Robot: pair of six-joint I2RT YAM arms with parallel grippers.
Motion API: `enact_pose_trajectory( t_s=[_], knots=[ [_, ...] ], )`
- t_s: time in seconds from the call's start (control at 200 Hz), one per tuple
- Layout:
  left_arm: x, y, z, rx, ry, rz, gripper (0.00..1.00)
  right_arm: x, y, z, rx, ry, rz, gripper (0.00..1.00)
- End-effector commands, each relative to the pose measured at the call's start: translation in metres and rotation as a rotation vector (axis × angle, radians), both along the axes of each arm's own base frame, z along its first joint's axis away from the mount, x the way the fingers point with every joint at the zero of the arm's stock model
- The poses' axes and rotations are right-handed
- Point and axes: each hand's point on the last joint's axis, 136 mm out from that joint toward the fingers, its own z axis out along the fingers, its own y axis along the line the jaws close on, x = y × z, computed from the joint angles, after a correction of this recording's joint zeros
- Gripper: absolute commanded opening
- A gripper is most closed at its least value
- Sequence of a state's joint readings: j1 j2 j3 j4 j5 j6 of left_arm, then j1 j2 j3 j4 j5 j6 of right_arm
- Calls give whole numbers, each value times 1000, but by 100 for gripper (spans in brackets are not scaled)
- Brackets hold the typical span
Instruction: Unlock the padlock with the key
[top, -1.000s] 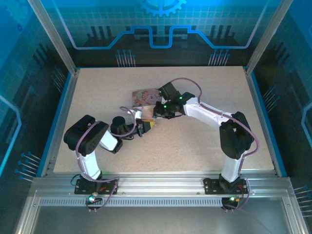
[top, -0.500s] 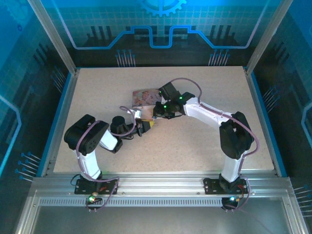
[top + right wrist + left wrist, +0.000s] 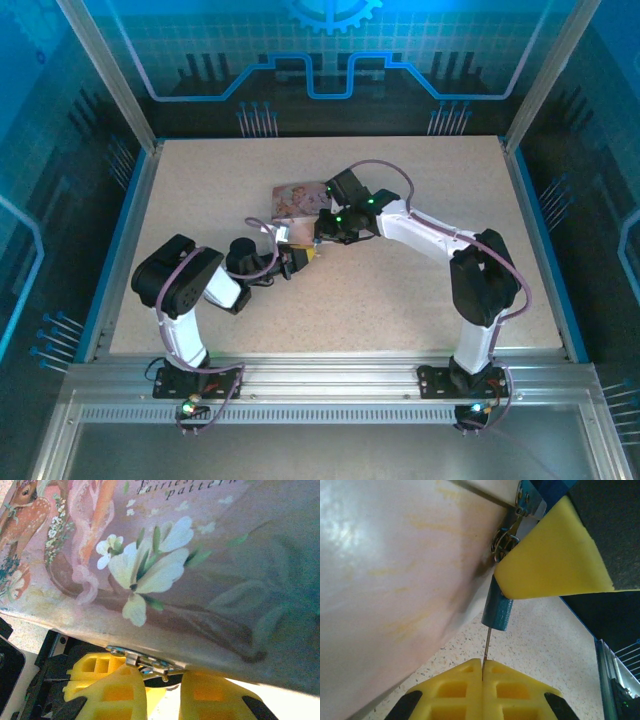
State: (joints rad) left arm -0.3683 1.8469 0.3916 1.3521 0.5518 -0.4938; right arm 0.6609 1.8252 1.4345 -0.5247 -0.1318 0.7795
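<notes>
The padlock [image 3: 498, 613] has a dark blue body and hangs by its silvery shackle [image 3: 503, 542] from the hasp [image 3: 145, 662] of a pink illustrated tin [image 3: 175, 555]. My right gripper [image 3: 162, 692] sits at the tin's near edge, its yellow fingers [image 3: 550, 555] closed round the padlock's upper part, which they hide. My left gripper [image 3: 482, 667] is shut on the key [image 3: 486, 647]. The key's thin shaft runs from the pads straight up into the bottom of the padlock. In the top view both grippers meet just in front of the tin [image 3: 298, 199].
The tin's pale side wall [image 3: 395, 570] stands close on the left of the left gripper. Speckled tabletop [image 3: 545, 635] lies open to the right of the padlock. A blue rim [image 3: 128, 240] and glass walls bound the table.
</notes>
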Motion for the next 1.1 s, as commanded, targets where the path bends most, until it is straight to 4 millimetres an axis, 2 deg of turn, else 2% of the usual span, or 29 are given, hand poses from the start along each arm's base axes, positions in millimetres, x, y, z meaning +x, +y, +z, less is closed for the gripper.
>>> enact_pose_trajectory(
  t_s=[0.0, 0.285, 0.585, 0.88, 1.095],
  knots=[
    [11, 1, 8, -19, -22, 20, 0, -10, 8, 22, 37, -27, 48, 0],
    [10, 0, 22, -9, -31, 25, 0, -15, 10, 17, 4, -20, 64, 0],
    [6, -15, 29, -10, -37, 9, 0, -20, 15, 23, 7, -25, 77, 0],
    [7, -5, 32, 15, -69, 67, 0, -25, 7, 31, -7, -36, 83, 0],
    [6, 0, 41, 19, -106, 96, 0, -33, 10, 39, 9, -21, 98, 0]
  ],
)
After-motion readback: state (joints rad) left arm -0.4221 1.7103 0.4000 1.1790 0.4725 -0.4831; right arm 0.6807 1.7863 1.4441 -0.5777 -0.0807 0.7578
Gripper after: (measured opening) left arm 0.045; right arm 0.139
